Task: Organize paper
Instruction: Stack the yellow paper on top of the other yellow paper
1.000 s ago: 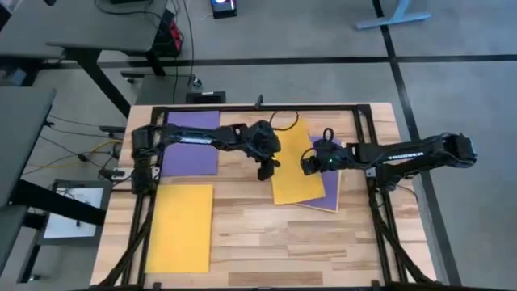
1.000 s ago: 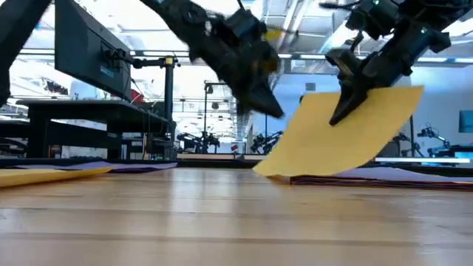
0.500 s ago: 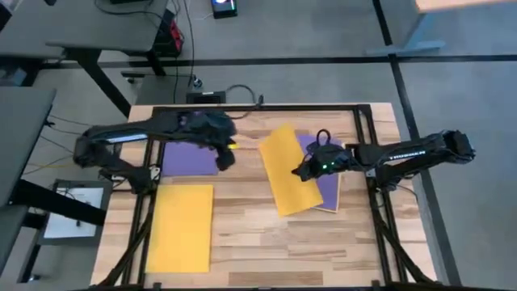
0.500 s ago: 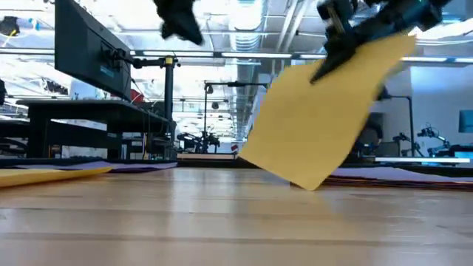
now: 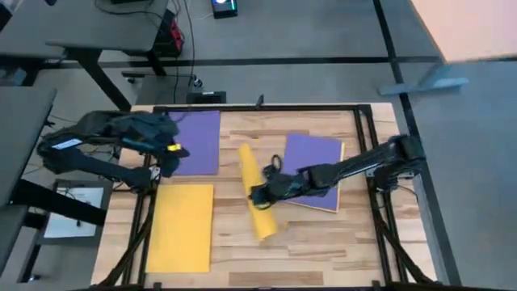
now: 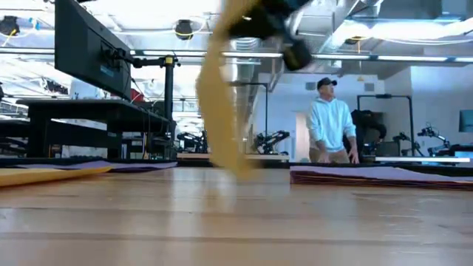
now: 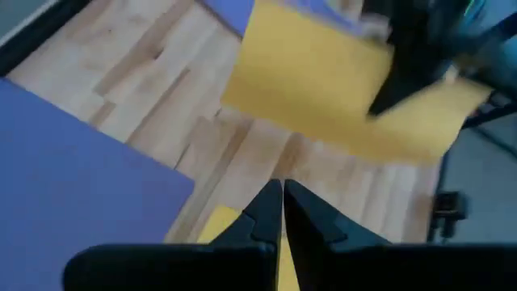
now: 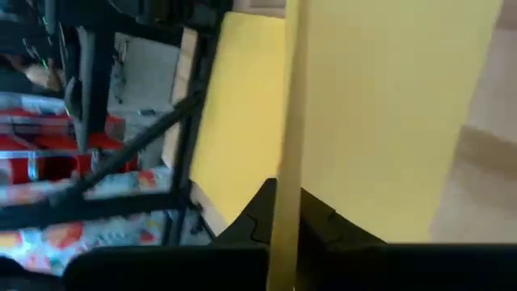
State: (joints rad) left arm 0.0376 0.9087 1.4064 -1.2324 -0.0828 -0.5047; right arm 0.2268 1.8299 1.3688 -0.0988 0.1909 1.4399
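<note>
your right gripper [image 5: 260,196] is clamped on a yellow sheet [image 5: 257,194], carried edge-up over the counter [image 5: 323,242] centre, its low edge near the wood. your left gripper [image 5: 172,152] sits pinched closed with nothing in it, over the purple sheet [image 5: 198,141] at the far left. another yellow sheet [image 5: 181,226] lies flat near left. purple-topped stack [image 5: 317,166] lies right of the held sheet.

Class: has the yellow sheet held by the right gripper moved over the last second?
Yes. The yellow sheet has left the purple stack, carried toward the table's centre by the right gripper.
</note>
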